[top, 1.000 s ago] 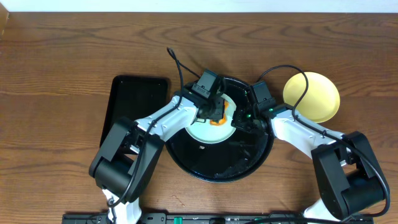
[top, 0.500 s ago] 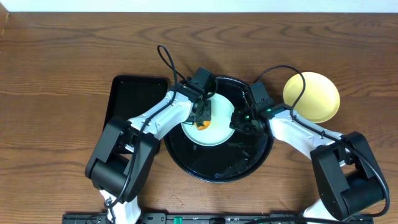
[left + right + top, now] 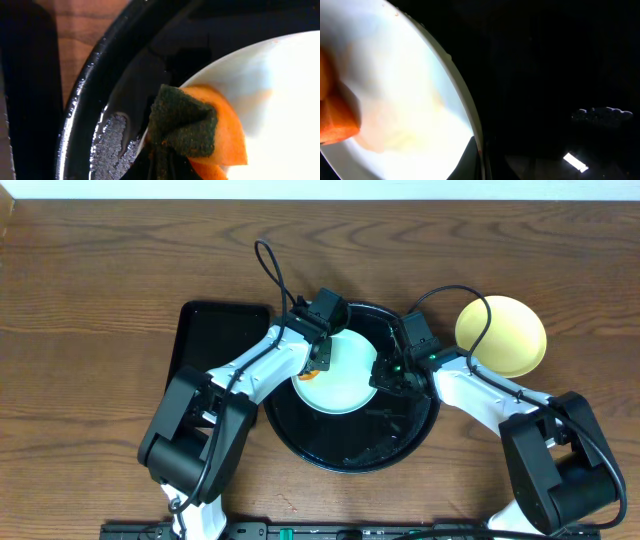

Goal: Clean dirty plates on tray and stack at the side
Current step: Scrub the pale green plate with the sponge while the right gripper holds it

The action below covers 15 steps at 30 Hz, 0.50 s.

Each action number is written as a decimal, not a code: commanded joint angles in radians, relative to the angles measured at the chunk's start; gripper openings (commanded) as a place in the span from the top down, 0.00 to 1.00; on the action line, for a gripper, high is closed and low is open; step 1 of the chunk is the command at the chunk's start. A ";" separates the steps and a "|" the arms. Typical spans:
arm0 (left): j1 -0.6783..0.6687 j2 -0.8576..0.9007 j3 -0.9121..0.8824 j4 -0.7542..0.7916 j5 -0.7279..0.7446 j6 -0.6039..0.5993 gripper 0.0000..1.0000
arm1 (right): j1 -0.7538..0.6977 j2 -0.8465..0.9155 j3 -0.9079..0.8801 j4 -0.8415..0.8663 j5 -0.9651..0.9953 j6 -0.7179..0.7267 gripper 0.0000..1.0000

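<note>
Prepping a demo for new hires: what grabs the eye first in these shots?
The pale plate in the middle of the round black tray, with the left tool holding an orange-and-green sponge against its left edge and the right tool at its right rim. Next, the yellow plate, alone on the wood to the right of the tray.

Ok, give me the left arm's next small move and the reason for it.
Probably sweep the sponge rightward across the plate. The left gripper holds it at the plate's left edge, a faint yellowish film shows in the right wrist view, and the right gripper sits at the right rim, seemingly steadying it.
</note>
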<state>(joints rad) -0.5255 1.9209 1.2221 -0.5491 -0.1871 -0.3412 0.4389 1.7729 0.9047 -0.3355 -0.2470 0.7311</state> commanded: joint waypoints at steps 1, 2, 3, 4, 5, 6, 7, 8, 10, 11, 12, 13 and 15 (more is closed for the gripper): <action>0.019 0.021 0.032 -0.027 -0.106 0.037 0.92 | 0.007 0.038 -0.035 -0.036 0.070 0.005 0.99; 0.018 0.017 0.045 -0.041 -0.089 0.043 0.92 | 0.007 0.038 -0.035 -0.037 0.063 0.005 0.99; 0.018 0.008 0.061 -0.050 -0.051 0.061 0.92 | 0.007 0.038 -0.035 -0.036 0.062 0.005 0.99; 0.018 -0.002 0.071 -0.053 -0.014 0.072 0.92 | 0.007 0.038 -0.035 -0.036 0.062 0.005 0.99; 0.018 -0.017 0.081 -0.054 0.036 0.076 0.92 | 0.007 0.038 -0.035 -0.036 0.062 0.005 0.99; 0.018 -0.030 0.086 -0.054 0.070 0.076 0.92 | 0.007 0.038 -0.035 -0.035 0.062 0.005 0.99; 0.018 -0.050 0.089 -0.052 0.120 0.075 0.92 | 0.007 0.038 -0.035 -0.036 0.062 0.005 0.99; 0.018 -0.068 0.089 -0.051 0.152 0.075 0.92 | 0.007 0.038 -0.035 -0.036 0.062 0.005 0.99; 0.018 -0.090 0.089 -0.055 0.198 0.074 0.92 | 0.007 0.038 -0.035 -0.036 0.062 0.006 0.99; 0.018 -0.094 0.089 -0.058 0.224 0.073 0.92 | 0.007 0.038 -0.035 -0.036 0.062 0.005 0.99; 0.018 -0.094 0.089 -0.064 0.240 0.069 0.92 | 0.007 0.038 -0.035 -0.035 0.062 0.005 0.99; 0.018 -0.091 0.085 -0.073 0.246 0.056 0.92 | 0.007 0.038 -0.035 -0.035 0.062 0.005 0.99; 0.018 -0.085 0.065 -0.079 0.248 0.022 0.92 | 0.007 0.038 -0.035 -0.035 0.062 0.005 0.99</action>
<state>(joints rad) -0.5121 1.8473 1.2808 -0.6151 0.0029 -0.2893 0.4389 1.7729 0.9047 -0.3367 -0.2489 0.7315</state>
